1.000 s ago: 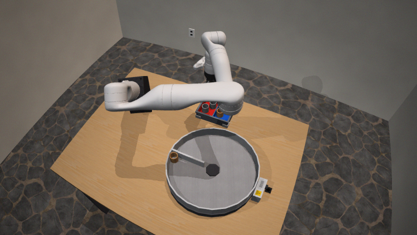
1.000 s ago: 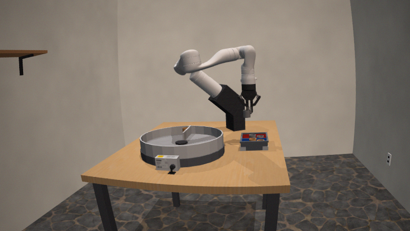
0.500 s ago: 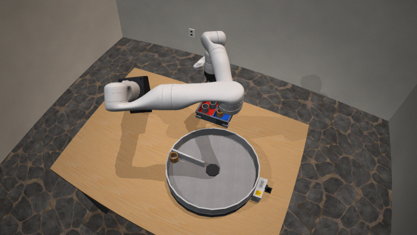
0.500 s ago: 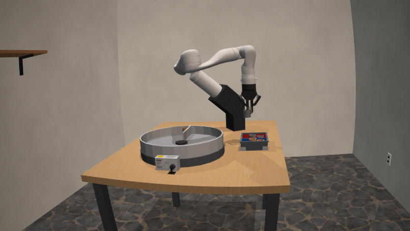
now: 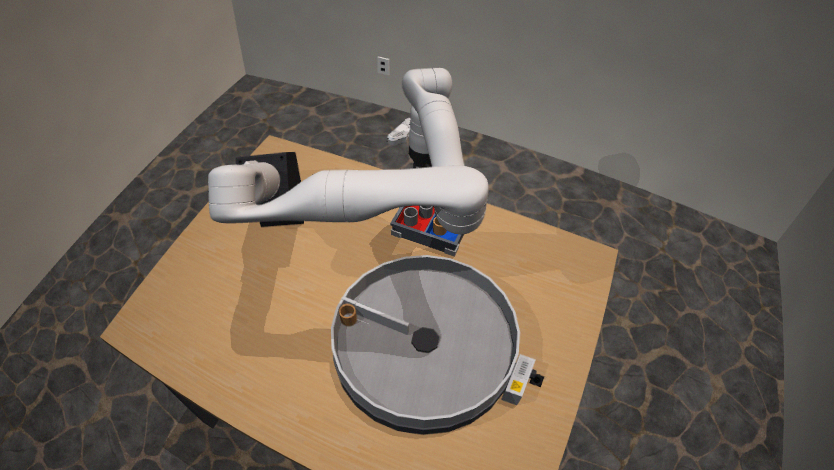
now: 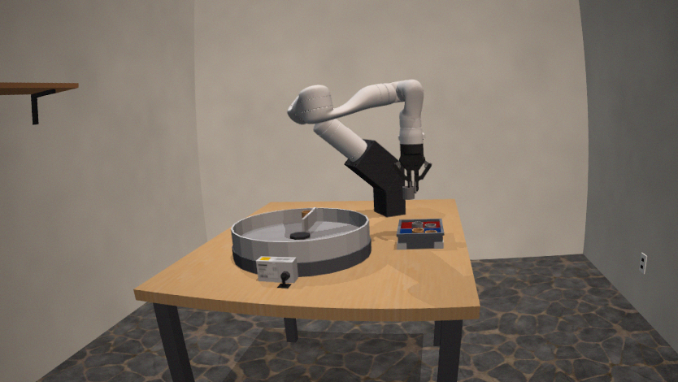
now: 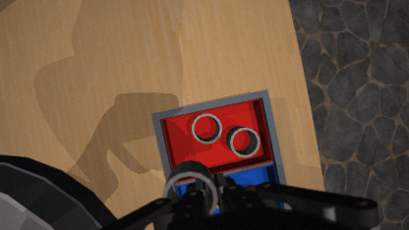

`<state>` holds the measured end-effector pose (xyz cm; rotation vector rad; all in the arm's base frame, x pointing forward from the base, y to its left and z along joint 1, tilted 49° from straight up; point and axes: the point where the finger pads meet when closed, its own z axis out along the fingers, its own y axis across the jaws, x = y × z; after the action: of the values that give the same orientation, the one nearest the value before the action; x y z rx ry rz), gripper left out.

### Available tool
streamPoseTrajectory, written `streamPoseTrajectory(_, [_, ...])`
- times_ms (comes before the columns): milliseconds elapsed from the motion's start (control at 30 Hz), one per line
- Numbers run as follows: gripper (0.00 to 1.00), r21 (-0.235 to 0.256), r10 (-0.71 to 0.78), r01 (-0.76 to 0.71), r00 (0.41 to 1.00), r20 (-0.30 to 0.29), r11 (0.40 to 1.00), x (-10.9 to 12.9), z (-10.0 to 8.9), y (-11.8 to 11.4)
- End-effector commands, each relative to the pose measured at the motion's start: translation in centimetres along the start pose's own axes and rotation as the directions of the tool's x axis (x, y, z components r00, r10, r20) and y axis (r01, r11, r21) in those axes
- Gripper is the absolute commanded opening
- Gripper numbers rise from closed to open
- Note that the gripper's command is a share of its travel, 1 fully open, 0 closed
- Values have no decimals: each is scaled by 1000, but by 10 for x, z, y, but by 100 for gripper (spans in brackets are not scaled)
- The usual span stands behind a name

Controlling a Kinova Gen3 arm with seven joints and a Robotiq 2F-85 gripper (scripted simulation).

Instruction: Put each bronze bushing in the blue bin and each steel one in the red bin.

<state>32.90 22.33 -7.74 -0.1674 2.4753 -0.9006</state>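
My gripper (image 6: pixel 411 184) is shut on a steel bushing (image 7: pixel 191 183) and holds it high above the bins; the bushing also shows in the exterior view (image 6: pixel 407 192). In the wrist view the held bushing sits over the border between the red bin (image 7: pixel 216 134) and the blue bin (image 7: pixel 246 179). The red bin holds two steel bushings (image 7: pixel 206 128) (image 7: pixel 243 142). The blue bin is mostly hidden by my fingers. One bronze bushing (image 5: pixel 348 312) rests on the turntable (image 5: pixel 424 340) at its left rim, beside the grey sweeper bar (image 5: pixel 382 316).
The bins (image 6: pixel 420 231) stand near the table's right edge, beside the turntable. A black arm pedestal (image 6: pixel 383 176) stands behind them. A control box (image 5: pixel 518 379) sticks out from the turntable's rim.
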Motion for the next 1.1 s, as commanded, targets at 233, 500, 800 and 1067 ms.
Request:
streamPoseTrajectory(233, [0, -3, -7, 7, 1000, -1, 1000, 2, 31, 1])
streamPoseTrajectory(500, [0, -2, -8, 8, 1000, -1, 1000, 2, 51, 1])
streamPoseTrajectory(800, [0, -1, -10, 10, 1000, 0, 1000, 2, 75, 1])
streamPoseTrajectory(1067, [0, -1, -10, 10, 1000, 0, 1000, 2, 80, 1])
